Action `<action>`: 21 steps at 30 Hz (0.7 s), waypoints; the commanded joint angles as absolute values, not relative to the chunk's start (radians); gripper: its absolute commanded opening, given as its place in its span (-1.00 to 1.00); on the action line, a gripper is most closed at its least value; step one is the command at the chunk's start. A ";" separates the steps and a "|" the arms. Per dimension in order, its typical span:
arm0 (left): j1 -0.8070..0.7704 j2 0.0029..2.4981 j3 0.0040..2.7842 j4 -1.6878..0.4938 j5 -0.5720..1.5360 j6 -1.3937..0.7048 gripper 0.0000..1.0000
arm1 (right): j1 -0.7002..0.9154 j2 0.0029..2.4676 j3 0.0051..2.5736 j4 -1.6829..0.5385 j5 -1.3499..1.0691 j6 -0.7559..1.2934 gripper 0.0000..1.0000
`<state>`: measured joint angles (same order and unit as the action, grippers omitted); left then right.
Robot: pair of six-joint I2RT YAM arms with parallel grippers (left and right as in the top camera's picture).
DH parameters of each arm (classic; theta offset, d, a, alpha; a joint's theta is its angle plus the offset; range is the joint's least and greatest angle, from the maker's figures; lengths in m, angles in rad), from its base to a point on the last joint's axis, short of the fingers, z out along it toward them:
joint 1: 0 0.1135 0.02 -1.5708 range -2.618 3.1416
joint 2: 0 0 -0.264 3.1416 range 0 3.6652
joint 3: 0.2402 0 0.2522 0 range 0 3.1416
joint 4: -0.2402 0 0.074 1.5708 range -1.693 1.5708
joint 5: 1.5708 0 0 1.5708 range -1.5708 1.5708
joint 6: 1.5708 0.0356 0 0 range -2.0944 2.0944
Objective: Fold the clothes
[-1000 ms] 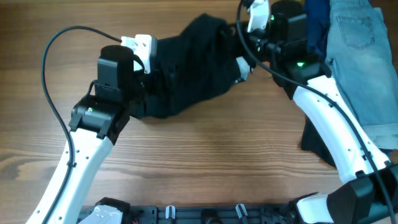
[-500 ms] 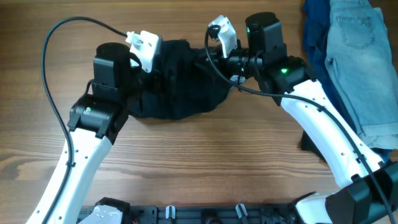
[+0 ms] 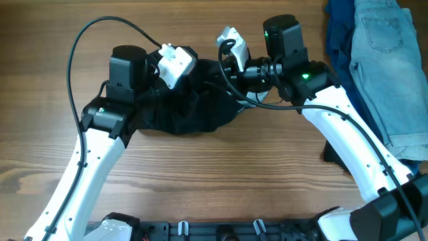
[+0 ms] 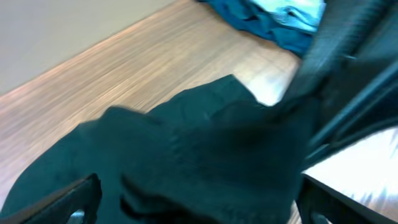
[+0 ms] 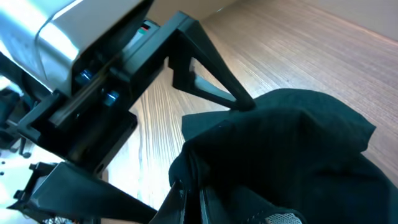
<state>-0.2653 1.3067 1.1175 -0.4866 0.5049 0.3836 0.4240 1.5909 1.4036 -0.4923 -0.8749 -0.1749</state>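
1. The black shorts (image 3: 190, 110) are seen hanging from the right tool above the wooden surface (image 3: 221, 181), toward its far middle, directly between the two arms.
2. The left tool (image 4: 199, 205) is set over the left part of the shorts. In the left wrist view its fingers (image 4: 74, 196) are seen spread wide at the two lower corners, with black fabric filling the space between them.
3. The right tool (image 3: 224, 70) is placed at the upper right edge of the shorts, close to the left one. It is pressed together; in the right wrist view the fabric is gathered up against the bottom of the frame.
4. A patch of pale mesh lining (image 5: 280, 218) is just visible at the bottom edge of the right wrist view.
5. The left wrist view is blurred, so folds and seams cannot be made out there.
6. From overhead, both sets of fingertips are hidden by the wrist cameras and cables.
7. Light denim shorts (image 3: 391, 67) and a dark blue garment (image 3: 338, 30) lie at the far right, well apart from the black shorts and cut off by the frame.
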 commanded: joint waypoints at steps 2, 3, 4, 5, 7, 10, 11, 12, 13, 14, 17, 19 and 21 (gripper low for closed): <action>-0.259 1.319 1.132 -0.478 0.609 0.472 0.71 | 0.427 1.577 1.436 -0.487 -0.929 -0.211 -0.91; -0.259 1.319 1.132 -0.477 0.609 0.472 0.33 | 0.427 1.577 1.436 -0.487 -0.929 -0.211 -0.92; -0.259 1.319 1.132 -0.477 0.609 0.472 -0.13 | 0.427 1.577 1.436 -0.487 -0.929 -0.211 -0.92; -0.259 1.319 1.132 -0.475 0.607 0.471 -0.70 | 0.427 1.577 1.436 -0.485 -0.929 -0.211 -0.92; -0.259 1.319 1.132 -0.470 0.594 0.464 -0.92 | 0.427 1.577 1.436 -0.479 -0.929 -0.211 -0.91; -0.259 1.319 1.132 -0.449 0.572 0.464 -0.92 | 0.427 1.577 1.436 -0.464 -0.928 -0.210 -0.91; -0.259 1.319 1.132 -0.437 0.567 0.464 -0.92 | 0.427 1.577 1.436 -0.458 -0.928 -0.209 -0.91; -0.259 1.319 1.132 -0.425 0.567 0.463 -0.92 | 0.427 1.577 1.436 -0.455 -0.929 -0.209 -0.91; -0.259 1.318 1.132 -0.415 0.567 0.463 -0.92 | 0.427 1.577 1.436 -0.453 -0.929 -0.208 -0.91; -0.259 1.318 1.132 -0.399 0.567 0.445 -0.92 | 0.427 1.577 1.436 -0.451 -0.928 -0.208 -0.91; -0.259 1.318 1.132 -0.329 0.554 0.347 -0.92 | 0.426 1.577 1.436 -0.441 -0.915 -0.206 -0.59; -0.259 1.318 1.132 -0.294 0.512 0.283 -0.92 | 0.418 1.577 1.436 -0.422 -0.894 -0.205 0.09; -0.259 1.318 1.132 -0.268 0.436 0.216 -0.92 | 0.398 1.577 1.436 -0.387 -0.841 -0.159 0.31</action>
